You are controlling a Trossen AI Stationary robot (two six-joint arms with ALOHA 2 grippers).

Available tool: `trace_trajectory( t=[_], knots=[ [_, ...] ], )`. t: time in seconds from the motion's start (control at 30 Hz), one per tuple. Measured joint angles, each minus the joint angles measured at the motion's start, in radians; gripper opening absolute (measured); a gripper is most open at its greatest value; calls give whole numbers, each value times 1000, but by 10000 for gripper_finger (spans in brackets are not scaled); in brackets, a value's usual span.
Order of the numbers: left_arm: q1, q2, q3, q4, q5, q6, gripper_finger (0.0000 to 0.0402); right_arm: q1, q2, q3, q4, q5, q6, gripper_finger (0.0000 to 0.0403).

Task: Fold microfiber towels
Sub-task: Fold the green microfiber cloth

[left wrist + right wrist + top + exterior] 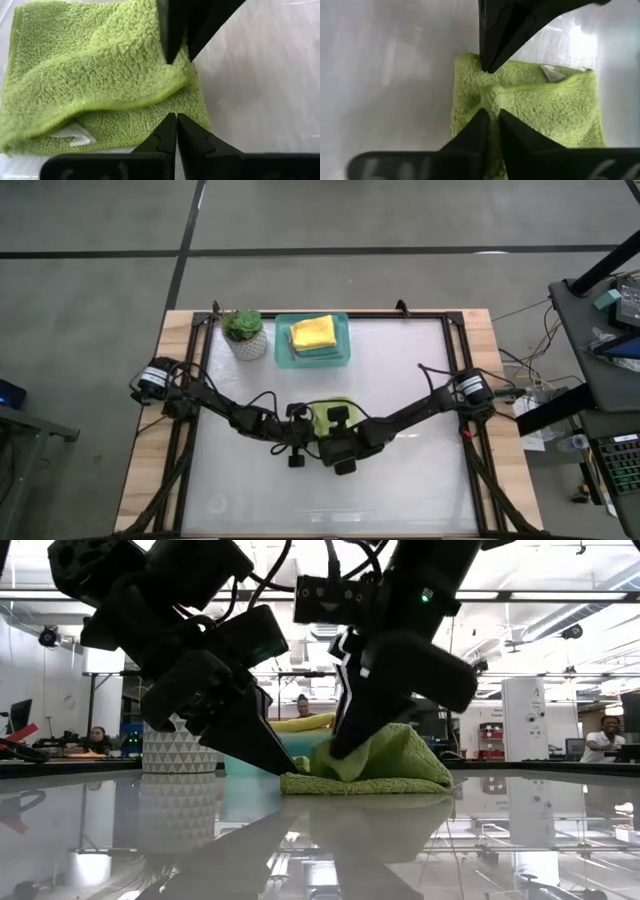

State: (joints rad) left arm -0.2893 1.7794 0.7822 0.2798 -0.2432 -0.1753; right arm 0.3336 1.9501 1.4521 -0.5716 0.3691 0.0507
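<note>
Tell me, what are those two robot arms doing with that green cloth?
They are folding it. The lime green towel lies in the middle of the table, with one layer lifted over the rest. The right end effector is pinching a fold of it, and the left end effector is shut, its tip down at the towel's edge. Other towels, a yellow one on top, sit stacked in the teal tray at the back, beside a small potted plant.
</note>
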Motion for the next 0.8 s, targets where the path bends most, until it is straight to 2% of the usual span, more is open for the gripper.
trace_trajectory(
  t=[0.1,0.2,0.4,0.57,0.8],
  knots=[
    [0,0,2,0,0,0,0,0,-16,1,6,9,49,12],
    [0,0,3,0,0,0,0,-4,-38,1,7,54,154,11],
    [0,-11,3,-10,0,0,0,-6,-41,2,49,57,296,11],
    [0,-67,3,-29,0,0,0,-4,-8,2,117,42,316,11],
    [0,-151,3,-162,0,7,0,-6,-4,2,179,15,346,13]
  ],
)
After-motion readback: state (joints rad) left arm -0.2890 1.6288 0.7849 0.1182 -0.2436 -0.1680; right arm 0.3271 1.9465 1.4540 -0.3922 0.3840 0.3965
